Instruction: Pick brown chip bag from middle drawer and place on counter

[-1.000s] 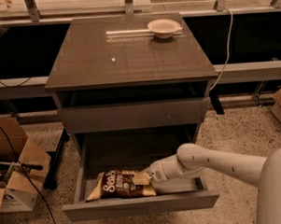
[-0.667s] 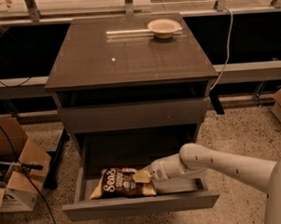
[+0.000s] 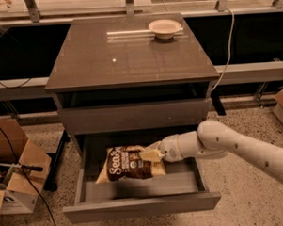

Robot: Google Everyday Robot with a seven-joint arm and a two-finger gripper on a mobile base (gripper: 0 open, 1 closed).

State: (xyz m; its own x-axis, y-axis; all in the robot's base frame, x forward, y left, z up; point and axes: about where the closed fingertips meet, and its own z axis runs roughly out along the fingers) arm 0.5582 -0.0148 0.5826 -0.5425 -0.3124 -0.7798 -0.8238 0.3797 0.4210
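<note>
The brown chip bag (image 3: 129, 163) hangs tilted just above the floor of the open middle drawer (image 3: 141, 207), near its left-centre. My gripper (image 3: 150, 155) reaches in from the right on the white arm and is shut on the bag's upper right edge. The bag's white lettering faces up. The counter (image 3: 129, 54) is the glossy top of the grey-brown cabinet, above and behind the drawer.
A pale bowl (image 3: 164, 28) sits at the counter's back right, with a light strip beside it. The closed upper drawer front (image 3: 134, 116) overhangs the open drawer. Cardboard boxes (image 3: 14, 172) stand on the floor at the left, another box at the far right.
The bag has risen off the drawer floor and moved slightly up and right with my gripper. The arm has drawn upward.
</note>
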